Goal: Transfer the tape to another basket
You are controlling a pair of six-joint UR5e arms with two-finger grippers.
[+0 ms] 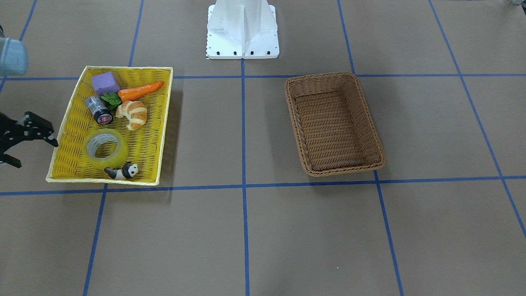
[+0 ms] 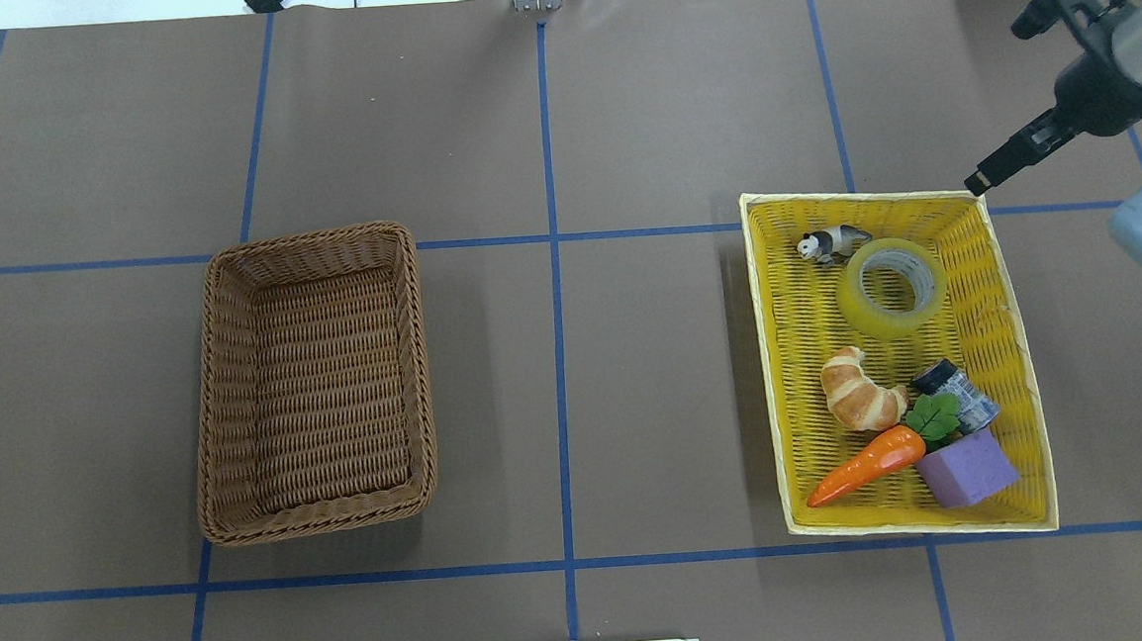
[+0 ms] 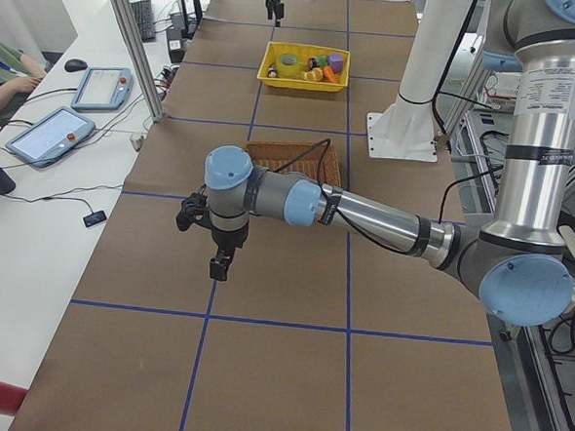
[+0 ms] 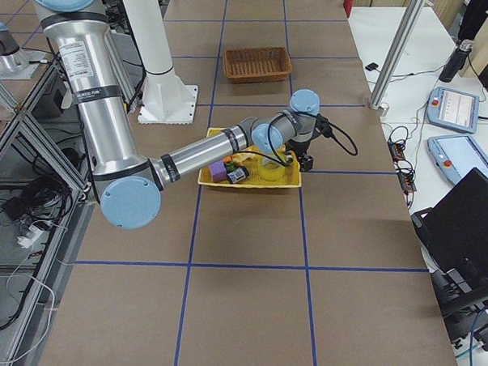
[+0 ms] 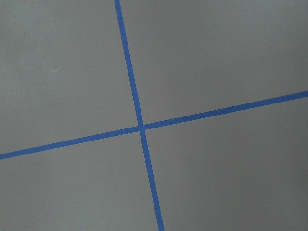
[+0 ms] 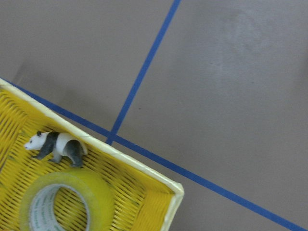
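The tape (image 1: 119, 156), a wide translucent yellow roll with a white core, lies flat in the yellow tray (image 1: 70, 119). It also shows in the overhead view (image 2: 873, 317) and the right wrist view (image 6: 96, 192). The brown wicker basket (image 1: 335, 75) stands empty on the other side of the table (image 2: 308, 235). My right gripper (image 2: 1009, 100) is open and empty, hovering just outside the tray's far corner near the tape (image 1: 37, 154). My left gripper (image 3: 221, 260) shows only in the exterior left view, over bare table short of the basket. I cannot tell whether it is open or shut.
The tray also holds a toy panda (image 1: 122, 172) beside the tape, a croissant (image 1: 133, 114), a carrot (image 1: 139, 91), a purple cube (image 1: 105, 83) and a small dark cylinder (image 1: 98, 110). The white robot base (image 1: 242, 33) stands between the tray and the basket.
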